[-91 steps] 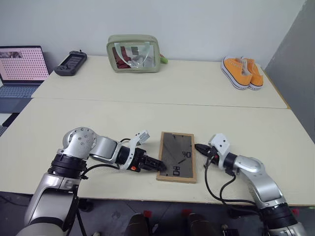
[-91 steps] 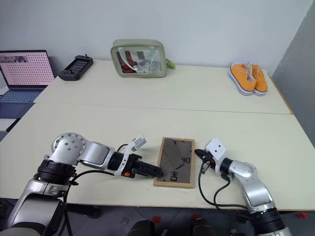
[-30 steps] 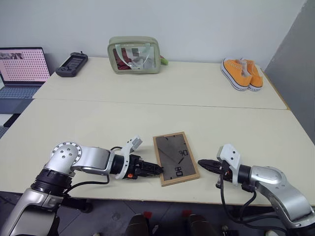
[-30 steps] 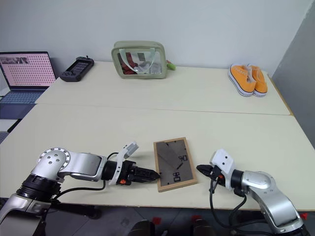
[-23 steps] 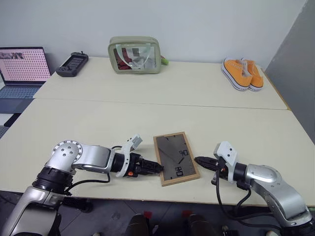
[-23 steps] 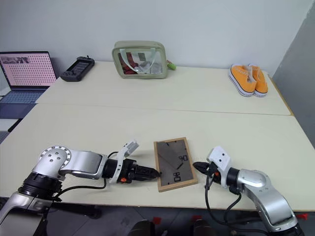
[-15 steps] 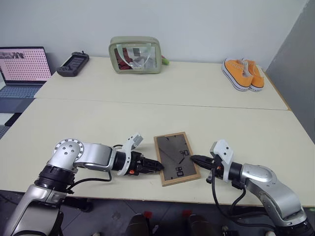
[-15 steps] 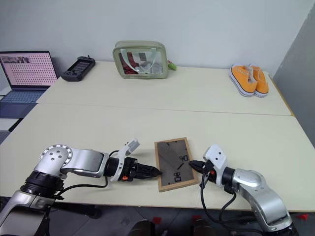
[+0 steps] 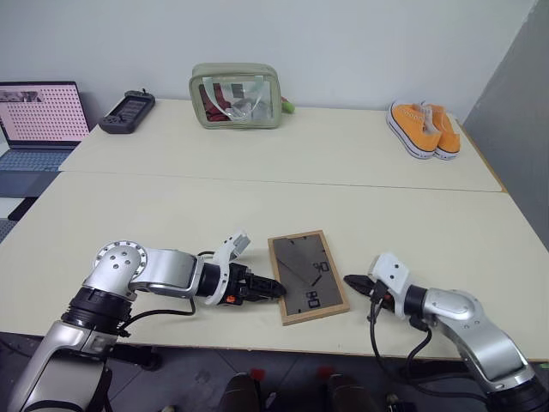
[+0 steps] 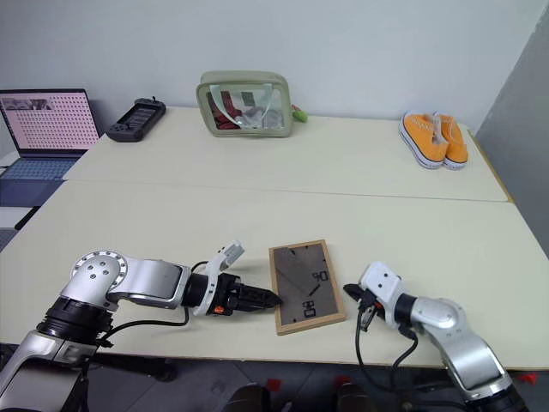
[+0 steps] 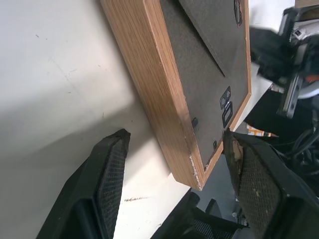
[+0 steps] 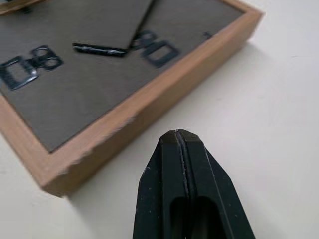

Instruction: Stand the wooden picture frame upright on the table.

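The wooden picture frame (image 9: pixel 307 275) lies flat on the table (image 9: pixel 171 215) near its front edge, dark back upward, with the fold-out stand folded against it. My left gripper (image 9: pixel 276 289) is at the frame's left edge, open, its fingers (image 11: pixel 107 186) spread on either side of the frame's near corner (image 11: pixel 192 172) without gripping it. My right gripper (image 9: pixel 352 281) is shut and empty, its tip (image 12: pixel 179 137) just short of the frame's right edge (image 12: pixel 149 107).
On the farther tabletop stand a green see-through bag (image 9: pixel 233 94), a pair of orange shoes (image 9: pixel 423 127) at the right and a black handheld device (image 9: pixel 124 110). A laptop (image 9: pixel 39 116) sits far left. The front table edge runs just below the frame.
Since the oldest frames the frame has shifted a little and turned slightly anticlockwise. Over the last second the right gripper came up to the frame's right edge, then drew back slightly.
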